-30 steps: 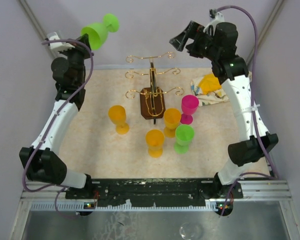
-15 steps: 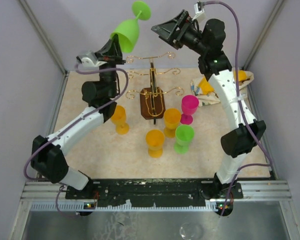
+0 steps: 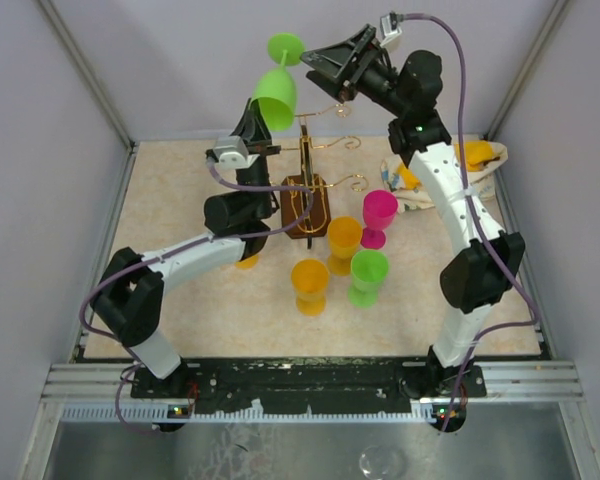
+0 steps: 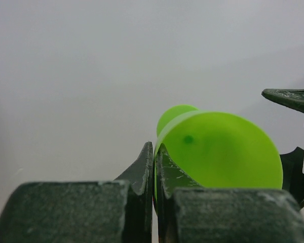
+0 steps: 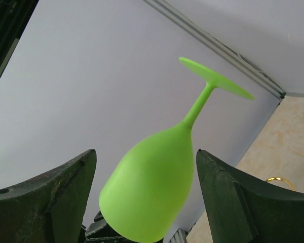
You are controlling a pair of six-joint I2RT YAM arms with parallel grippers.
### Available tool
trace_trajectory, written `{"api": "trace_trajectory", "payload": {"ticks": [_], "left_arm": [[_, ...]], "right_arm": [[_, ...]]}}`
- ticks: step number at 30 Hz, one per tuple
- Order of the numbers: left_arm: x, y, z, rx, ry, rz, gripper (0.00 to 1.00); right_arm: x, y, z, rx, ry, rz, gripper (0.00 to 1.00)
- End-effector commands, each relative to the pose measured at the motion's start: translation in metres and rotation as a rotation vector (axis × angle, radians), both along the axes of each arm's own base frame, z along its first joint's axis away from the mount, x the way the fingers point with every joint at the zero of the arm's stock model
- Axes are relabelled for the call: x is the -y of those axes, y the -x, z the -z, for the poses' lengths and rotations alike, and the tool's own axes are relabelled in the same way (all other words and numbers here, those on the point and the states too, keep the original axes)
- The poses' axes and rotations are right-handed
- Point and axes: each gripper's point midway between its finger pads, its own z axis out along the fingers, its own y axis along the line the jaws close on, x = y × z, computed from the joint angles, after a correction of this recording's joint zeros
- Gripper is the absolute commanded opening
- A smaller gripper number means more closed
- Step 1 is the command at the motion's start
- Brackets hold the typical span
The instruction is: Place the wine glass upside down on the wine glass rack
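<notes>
Wine glass: lime green, plain.
Wine glass rack: gold wire; base dk brown.
Worktop: beige, fine speckle.
Orange glass, 2nd orange glass, 3rd orange glass, magenta glass, green glass: all plain.
Cloth, far right edge: white w/ yellow-orange print.

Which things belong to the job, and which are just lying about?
In the job: lime-green plastic wine glass; shut left gripper holding it; open right gripper; gold wire rack on brown wooden base.
Lying about: orange plastic goblets; pink plastic goblet; green plastic goblet; patterned cloth bundle.
</notes>
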Motion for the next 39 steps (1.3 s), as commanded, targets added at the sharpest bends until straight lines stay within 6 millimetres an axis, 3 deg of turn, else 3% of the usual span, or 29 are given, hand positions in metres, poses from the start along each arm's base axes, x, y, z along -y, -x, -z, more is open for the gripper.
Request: {"api": "trace_trajectory", "payload": {"ticks": [1, 7, 19, 28, 33, 37, 39], "left_arm": [[-0.037, 0.039, -0.036, 0.187, 0.204, -0.025, 0.00], [-0.026, 0.041, -0.039, 0.209, 0.184, 0.007, 0.00], [-0.010, 0.045, -0.038, 0.223, 0.172, 0.062, 0.00], [-0.007, 0.039, -0.034, 0.205, 0.171, 0.041, 0.00], [-0.003, 0.038, -0.036, 0.217, 0.168, 0.049, 0.00], [-0.001, 0.040, -0.036, 0.223, 0.156, 0.068, 0.00], [0.000, 0.041, -0.034, 0.222, 0.144, 0.071, 0.06]], "right_arm": [[-0.006, 0.017, -0.025, 0.066, -0.019, -0.048, 0.79], [-0.012, 0.008, -0.010, 0.022, 0.018, -0.060, 0.77], [-0.036, 0.002, -0.002, -0.003, 0.007, -0.137, 0.63], [-0.038, 0.009, -0.006, 0.021, 0.014, -0.171, 0.32], [-0.039, 0.011, -0.004, 0.020, 0.022, -0.183, 0.23], [-0.040, 0.012, -0.004, 0.028, 0.022, -0.194, 0.09], [-0.040, 0.013, -0.005, 0.039, 0.023, -0.191, 0.02]]}}
